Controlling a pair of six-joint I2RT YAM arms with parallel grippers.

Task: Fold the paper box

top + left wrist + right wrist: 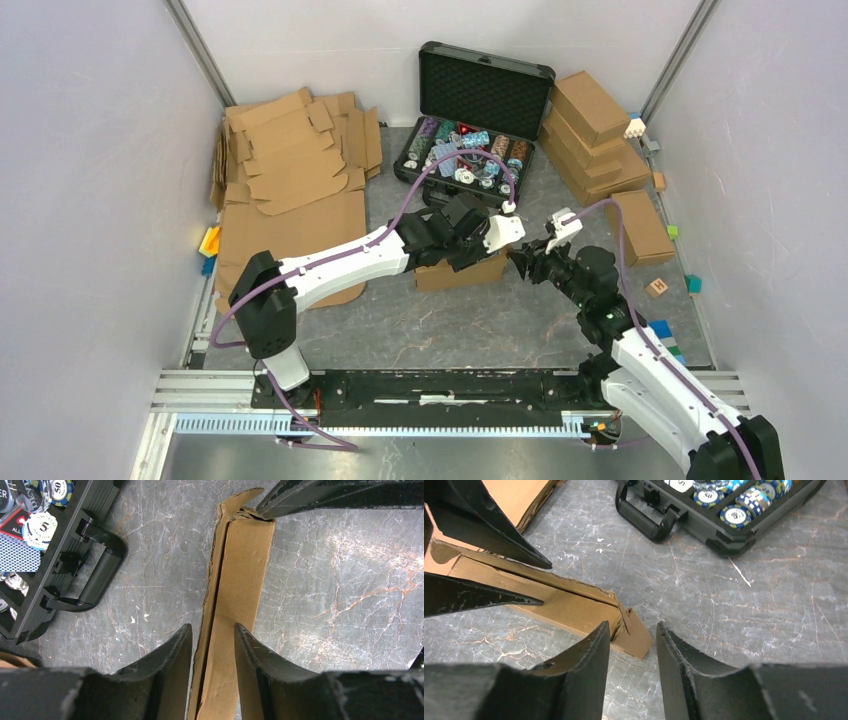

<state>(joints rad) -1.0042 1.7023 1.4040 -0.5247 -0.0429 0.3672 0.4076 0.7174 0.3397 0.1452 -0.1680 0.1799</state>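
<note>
Mostly, we judge the folding done: the paper box [462, 273] lies near the middle of the table [470, 335], already a closed, shallow shape. Our left pincer [213, 628] is partly open over it. Our right pincer [633, 625] stands released at its right-end corner, where a flap gapes. What is left, we think, is tucking that flap and pressing the seam flat.

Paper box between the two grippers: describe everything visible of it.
The paper box is brown corrugated cardboard, folded into a long, shallow shape with a seam open along one edge and a crumpled flap at its end. It lies on the marbled table in front of the black case. The left gripper straddles it; the right gripper is open at its corner.
</note>
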